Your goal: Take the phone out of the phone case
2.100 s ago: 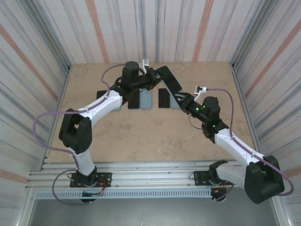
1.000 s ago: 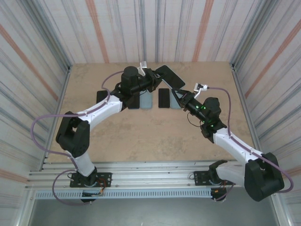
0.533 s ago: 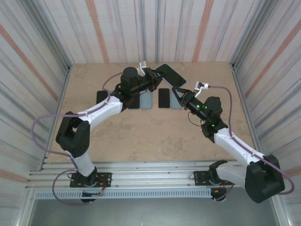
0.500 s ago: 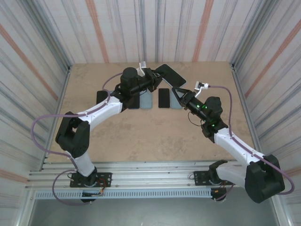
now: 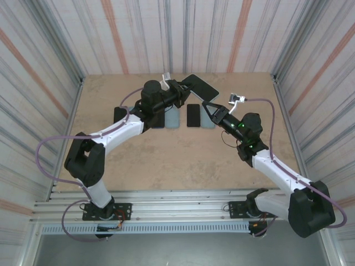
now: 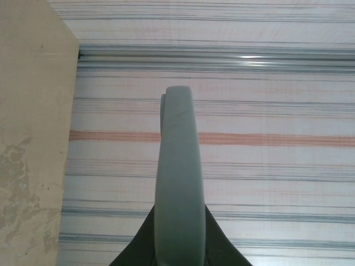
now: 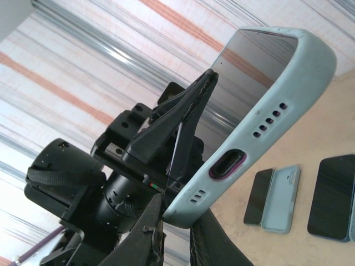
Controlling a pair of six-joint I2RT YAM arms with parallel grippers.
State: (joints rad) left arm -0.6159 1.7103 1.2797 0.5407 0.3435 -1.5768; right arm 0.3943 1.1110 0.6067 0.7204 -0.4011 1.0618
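Observation:
The phone, dark screen (image 7: 250, 58) up, sits in its pale green phone case (image 7: 260, 130), held in the air over the back of the table. My left gripper (image 5: 181, 92) is shut on one long side of it; its black fingers (image 7: 178, 117) clamp that edge. Edge-on, the case (image 6: 177, 177) rises between those fingers (image 6: 213, 246). My right gripper (image 7: 178, 219) is shut on the case's lower corner, beside the charging port (image 7: 226, 165). From above, the cased phone (image 5: 201, 86) spans between both grippers, with the right gripper (image 5: 207, 106) at its near end.
On the table (image 5: 166, 160) under the arms lies a row of dark phones (image 5: 193, 115) and pale cases (image 5: 173, 117), with another dark one (image 5: 120, 114) at the left. Striped walls close in the back and both sides.
My right gripper has risen towards the back and closed on the case's corner. The left gripper has lifted the cased phone slightly further back.

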